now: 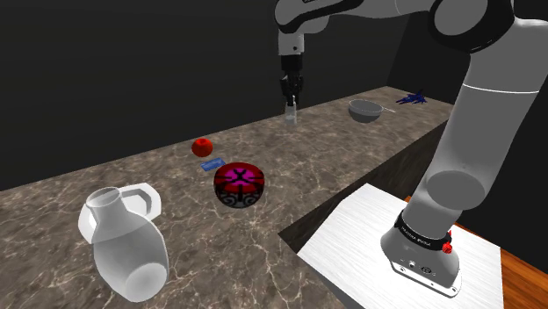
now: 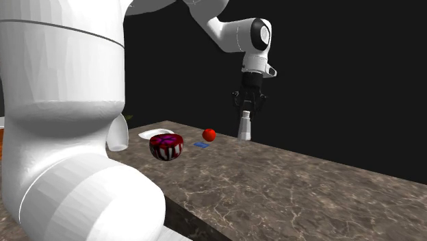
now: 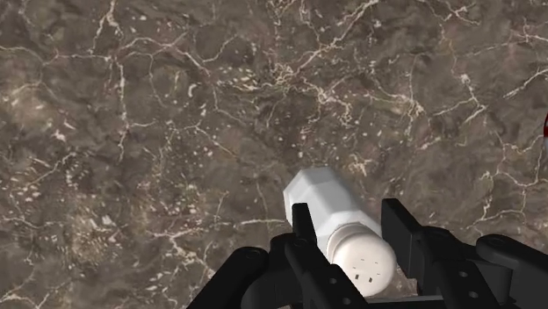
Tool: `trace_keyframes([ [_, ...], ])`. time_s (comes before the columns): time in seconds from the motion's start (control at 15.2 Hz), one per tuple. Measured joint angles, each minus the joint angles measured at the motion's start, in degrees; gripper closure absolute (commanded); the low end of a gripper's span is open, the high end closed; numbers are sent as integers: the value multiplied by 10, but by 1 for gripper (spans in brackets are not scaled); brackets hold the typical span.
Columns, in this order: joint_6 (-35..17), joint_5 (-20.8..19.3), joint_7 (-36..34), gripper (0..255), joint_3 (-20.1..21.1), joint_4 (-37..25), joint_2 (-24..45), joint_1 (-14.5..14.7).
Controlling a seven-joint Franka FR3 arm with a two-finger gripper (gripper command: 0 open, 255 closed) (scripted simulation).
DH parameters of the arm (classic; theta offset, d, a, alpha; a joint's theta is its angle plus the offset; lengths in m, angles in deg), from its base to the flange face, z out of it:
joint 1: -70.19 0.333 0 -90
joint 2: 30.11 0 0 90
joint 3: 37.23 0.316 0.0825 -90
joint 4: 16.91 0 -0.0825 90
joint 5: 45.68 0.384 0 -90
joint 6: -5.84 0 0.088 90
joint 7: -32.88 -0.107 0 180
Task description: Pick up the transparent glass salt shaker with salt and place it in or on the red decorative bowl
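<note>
Progress check: the grab looks about done, everything after it is left. In the shoulder view the end effector (image 1: 291, 91) hangs straight down at the upper middle of the frame, right on top of the salt shaker (image 1: 291, 111), a small pale thing at the far side of the bench (image 1: 351, 167). The wrist view shows the two black fingers (image 3: 304, 230) closed in on the shaker's sides near its speckled cap, so it reads as clamped on it. Whether the shaker's base sits on the bench or is a hair off it, can't tell.

The red bowl (image 1: 239, 184) with the dark pattern is near the middle of the shoulder view, lower and to the left of the shaker and well apart from it, with nothing in it. A small red ball (image 1: 203, 146) and a blue card (image 1: 211, 164) lie up and to the left of the bowl, off the straight line between shaker and bowl.

So what remains, going by this: lift, carry over to the bowl, lower and let go. Roughly a third of the way, give or take.
</note>
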Motion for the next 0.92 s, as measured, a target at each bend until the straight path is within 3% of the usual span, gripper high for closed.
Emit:
trace_keyframes([
  [0.53,56,1,-7,255,2,-52,-5,3],
  [0.92,55,12,-76,255,34,-22,-37,41],
])
